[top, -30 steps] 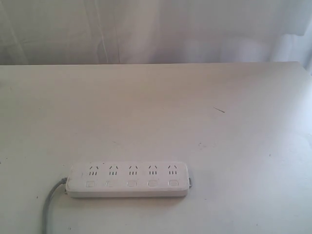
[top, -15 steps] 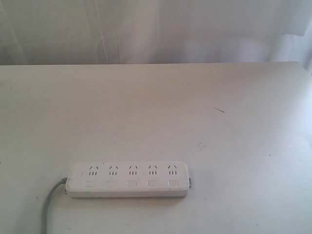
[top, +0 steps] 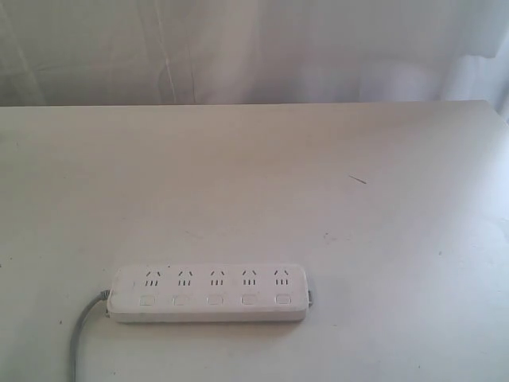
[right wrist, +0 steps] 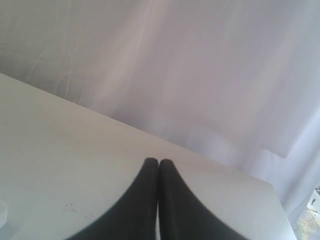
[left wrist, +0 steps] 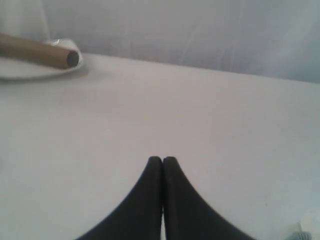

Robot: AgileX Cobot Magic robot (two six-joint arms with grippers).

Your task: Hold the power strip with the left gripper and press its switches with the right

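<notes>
The white power strip (top: 208,293) lies flat near the table's front edge, left of centre, in the exterior view. Five small switches (top: 214,300) run in a row along its near side, one under each socket group. Its grey cord (top: 80,334) leaves the left end and curves down out of frame. Neither arm shows in the exterior view. My left gripper (left wrist: 162,160) is shut with nothing between its black fingers, over bare table. My right gripper (right wrist: 158,162) is also shut and empty, pointing across the table toward the white curtain.
A brown tube (left wrist: 37,51) rests on a white plate (left wrist: 30,70) at the far corner in the left wrist view. A white curtain (top: 254,48) hangs behind the table. A small dark mark (top: 358,180) lies on the table (top: 318,199).
</notes>
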